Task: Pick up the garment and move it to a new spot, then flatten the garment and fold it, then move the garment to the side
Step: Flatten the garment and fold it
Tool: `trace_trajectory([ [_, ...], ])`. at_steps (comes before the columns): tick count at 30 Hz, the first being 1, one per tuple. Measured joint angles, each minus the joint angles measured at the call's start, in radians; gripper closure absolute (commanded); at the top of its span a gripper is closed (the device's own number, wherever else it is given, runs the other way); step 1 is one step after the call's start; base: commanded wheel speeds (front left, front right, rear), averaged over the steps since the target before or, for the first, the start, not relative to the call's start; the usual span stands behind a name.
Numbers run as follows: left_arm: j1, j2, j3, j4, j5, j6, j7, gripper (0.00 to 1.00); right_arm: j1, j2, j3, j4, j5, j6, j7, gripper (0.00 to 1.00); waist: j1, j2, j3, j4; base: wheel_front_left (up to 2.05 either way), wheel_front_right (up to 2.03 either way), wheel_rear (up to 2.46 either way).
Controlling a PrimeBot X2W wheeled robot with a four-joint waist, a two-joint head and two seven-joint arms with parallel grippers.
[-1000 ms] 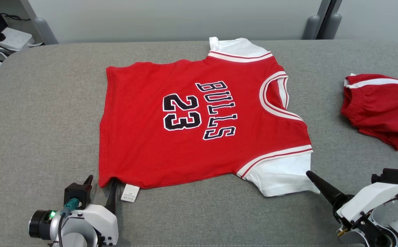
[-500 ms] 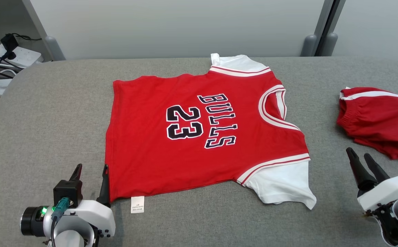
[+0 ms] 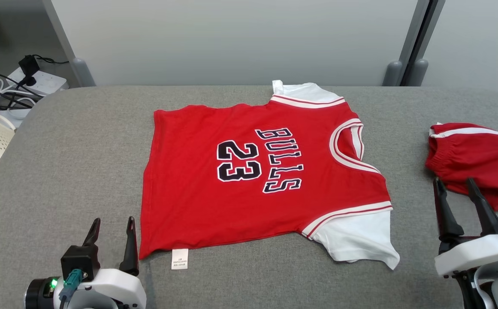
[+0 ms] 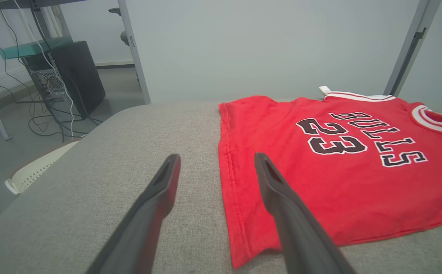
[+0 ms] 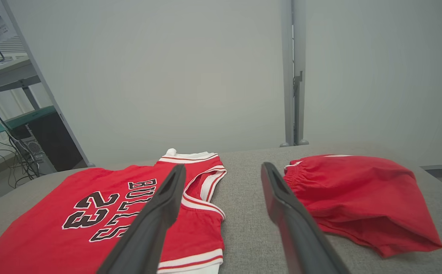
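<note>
The jersey (image 3: 253,171) lies spread out, print up, at the centre of the grey table (image 3: 73,150). Its hem faces 9 o'clock and its neckline 3 o'clock. The far sleeve (image 3: 300,91) points to 12 o'clock. The near sleeve (image 3: 356,240) points to 5 o'clock, and its edge is slightly rumpled. A care label (image 3: 179,259) projects from the hem corner at 7 o'clock. The body panel looks flat, so flattening is judged essentially complete and folding is the step in hand.

The left gripper (image 3: 113,220) hovers at 7 o'clock from the jersey, just beside the hem corner, with its jaws spread wide and holding nothing. The right gripper (image 3: 454,181) stands at 4 o'clock, apart from the near sleeve. Its jaws are equally wide and empty, and its fingertips are close to a pair of red shorts (image 3: 476,159) at 3 o'clock.

Recommended procedure:
1. Lower the left gripper onto the hem corner and the right onto the near sleeve seam.
2. Pinch both fabric layers.
3. Lift only enough to clear the table.
4. Carry both points together toward 12 o'clock so that the fold line runs straight.
5. Keep the right gripper clear of the shorts.
</note>
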Motion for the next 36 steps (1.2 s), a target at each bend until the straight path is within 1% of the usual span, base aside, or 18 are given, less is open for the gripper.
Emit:
trace_trajectory([
  [7, 0.052, -0.006, 0.011, -0.024, 0.000, -0.013, 0.000, 0.00, 0.070, 0.055, -0.039, -0.043, -0.093, 0.000, 0.000, 0.00, 0.0000, 0.0000, -0.020, -0.001, 0.00, 0.00, 0.00],
  [15, 0.085, -0.011, 0.015, -0.035, -0.007, -0.026, 0.000, 0.00, 0.119, 0.080, -0.054, -0.055, -0.151, 0.000, 0.000, 0.00, 0.0000, 0.0000, -0.031, -0.002, 0.00, 0.00, 0.00],
  [23, 0.125, -0.012, 0.018, -0.061, -0.008, -0.026, 0.000, 0.00, 0.150, 0.104, -0.069, -0.058, -0.173, 0.000, 0.000, 0.00, 0.0000, 0.0000, -0.039, -0.007, 0.00, 0.00, 0.00],
  [36, 0.129, -0.013, -0.008, -0.063, -0.026, -0.025, 0.000, 0.00, 0.153, 0.104, -0.059, -0.054, -0.186, 0.000, 0.000, 0.00, 0.0000, 0.0000, -0.031, -0.005, 0.00, 0.00, 0.00],
])
